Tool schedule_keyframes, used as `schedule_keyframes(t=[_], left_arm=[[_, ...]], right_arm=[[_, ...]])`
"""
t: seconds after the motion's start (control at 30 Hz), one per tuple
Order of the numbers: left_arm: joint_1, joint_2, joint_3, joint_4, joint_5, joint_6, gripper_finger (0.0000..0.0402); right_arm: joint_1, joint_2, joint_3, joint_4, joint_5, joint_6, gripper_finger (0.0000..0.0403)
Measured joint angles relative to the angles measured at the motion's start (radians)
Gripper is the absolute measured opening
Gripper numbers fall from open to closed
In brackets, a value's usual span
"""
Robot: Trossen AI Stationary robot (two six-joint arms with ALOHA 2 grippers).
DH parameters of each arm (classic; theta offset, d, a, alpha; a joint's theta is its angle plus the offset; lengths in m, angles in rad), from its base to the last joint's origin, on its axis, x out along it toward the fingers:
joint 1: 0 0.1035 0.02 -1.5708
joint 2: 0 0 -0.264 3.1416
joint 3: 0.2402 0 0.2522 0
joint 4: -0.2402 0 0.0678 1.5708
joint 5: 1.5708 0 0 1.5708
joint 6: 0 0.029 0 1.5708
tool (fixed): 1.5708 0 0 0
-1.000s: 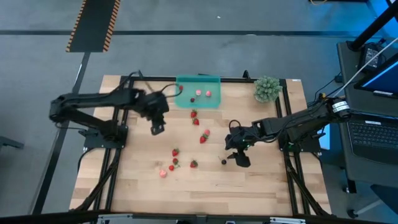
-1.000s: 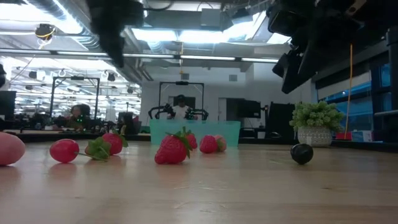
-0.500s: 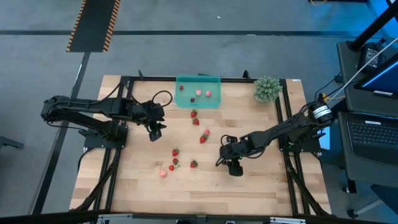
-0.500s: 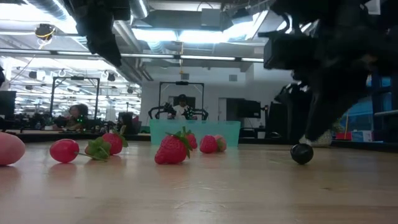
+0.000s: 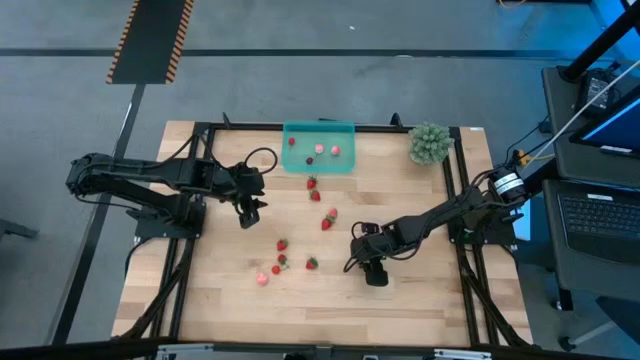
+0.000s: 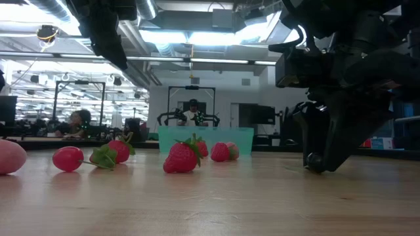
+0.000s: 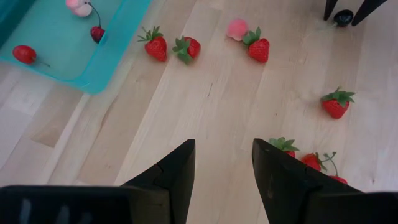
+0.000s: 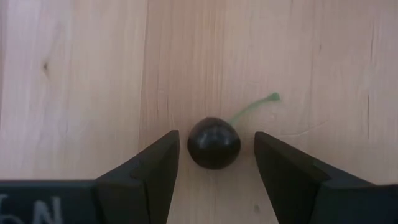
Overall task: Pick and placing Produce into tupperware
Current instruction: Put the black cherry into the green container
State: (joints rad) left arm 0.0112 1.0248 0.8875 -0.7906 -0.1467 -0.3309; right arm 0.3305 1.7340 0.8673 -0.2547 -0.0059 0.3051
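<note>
I see my right gripper (image 8: 214, 165) low on the desk (image 8: 74, 74), fingers open wide around a dark cherry (image 8: 214, 142), not squeezing it. From above my arm hides it. Farther left, my left gripper (image 7: 222, 165) hangs open over bare table. The tupperware (image 5: 300, 160) sits far back.

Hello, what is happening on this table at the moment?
A two-armed robot is sorting small fruit into a teal container. The right gripper is down at the table with its open fingers on either side of a dark cherry, not yet closed on it. The left gripper hovers open. Four pieces lie in the container; several strawberries remain on the table.
</note>
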Motion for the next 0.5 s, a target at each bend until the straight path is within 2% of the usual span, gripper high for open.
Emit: schedule_keyframes(t=[0.5], left_arm=[[0.000, 0.000, 0.000, -0.001, -0.001, 0.000, 0.0151]], right_arm=[[0.000, 0.006, 0.000, 0.027, 0.013, 0.004, 0.0211]])
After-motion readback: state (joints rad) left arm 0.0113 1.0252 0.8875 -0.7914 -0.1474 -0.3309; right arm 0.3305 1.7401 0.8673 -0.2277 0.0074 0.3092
